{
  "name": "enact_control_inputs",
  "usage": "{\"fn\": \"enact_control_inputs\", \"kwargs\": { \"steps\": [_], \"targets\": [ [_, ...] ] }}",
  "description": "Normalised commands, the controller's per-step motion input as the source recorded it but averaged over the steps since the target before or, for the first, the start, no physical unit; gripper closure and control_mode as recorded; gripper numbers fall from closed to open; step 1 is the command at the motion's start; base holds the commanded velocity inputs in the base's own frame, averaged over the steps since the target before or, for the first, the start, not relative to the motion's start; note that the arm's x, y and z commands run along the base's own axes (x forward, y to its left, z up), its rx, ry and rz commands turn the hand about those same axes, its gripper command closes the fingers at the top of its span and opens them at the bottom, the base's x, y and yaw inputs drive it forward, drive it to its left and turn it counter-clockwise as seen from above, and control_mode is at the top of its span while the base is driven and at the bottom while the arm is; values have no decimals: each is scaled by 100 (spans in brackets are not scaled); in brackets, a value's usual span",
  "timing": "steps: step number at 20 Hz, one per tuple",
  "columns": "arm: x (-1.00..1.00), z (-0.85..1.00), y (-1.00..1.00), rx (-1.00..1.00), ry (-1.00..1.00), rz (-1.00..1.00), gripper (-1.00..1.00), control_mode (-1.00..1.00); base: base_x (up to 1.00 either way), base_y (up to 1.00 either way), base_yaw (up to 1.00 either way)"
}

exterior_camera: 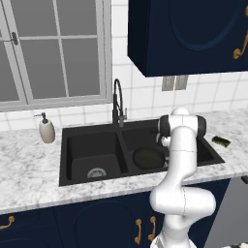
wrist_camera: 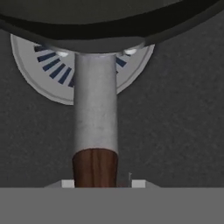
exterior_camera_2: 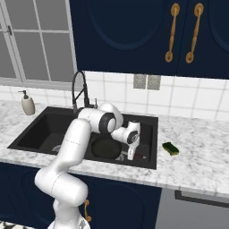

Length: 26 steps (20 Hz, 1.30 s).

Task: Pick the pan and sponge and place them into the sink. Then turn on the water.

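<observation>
The black pan (exterior_camera: 148,158) (exterior_camera_2: 106,147) lies in the right basin of the black sink (exterior_camera: 65,133) (exterior_camera_2: 154,143). In the hand view its grey-and-brown handle (wrist_camera: 95,122) runs from the pan's rim (wrist_camera: 109,26) down between my jaws, over the silver drain (wrist_camera: 30,70). My gripper (exterior_camera_2: 130,154) (wrist_camera: 103,183) reaches down into that basin at the handle's end, open, with a small gap beside the handle. The sponge (exterior_camera: 222,141) (exterior_camera_2: 170,148) rests on the counter right of the sink. No water runs from the faucet (exterior_camera: 117,104) (exterior_camera_2: 80,91).
A cream soap dispenser (exterior_camera: 46,130) (exterior_camera_2: 28,103) stands on the counter left of the sink. The left basin holds nothing but its drain (exterior_camera: 96,172). Dark blue wall cabinets (exterior_camera: 189,34) hang above the right side.
</observation>
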Motion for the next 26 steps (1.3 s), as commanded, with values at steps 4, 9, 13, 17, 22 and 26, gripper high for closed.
{"fn": "enact_control_inputs", "kwargs": {
  "steps": [4,9,13,17,22,26],
  "targets": [
    [1,11,0,3,0,0,-100,-100,0,0,0],
    [0,82,-8,11,0,0,-100,-100,0,0,0],
    [-10,92,-5,4,0,-4,-100,-100,0,0,0],
    [-14,69,-1,-3,3,-10,-100,-100,0,0,0],
    [0,3,0,-4,2,-7,-100,-100,0,0,0],
    [-18,7,0,0,0,-12,-100,-100,0,0,0]
  ]
}}
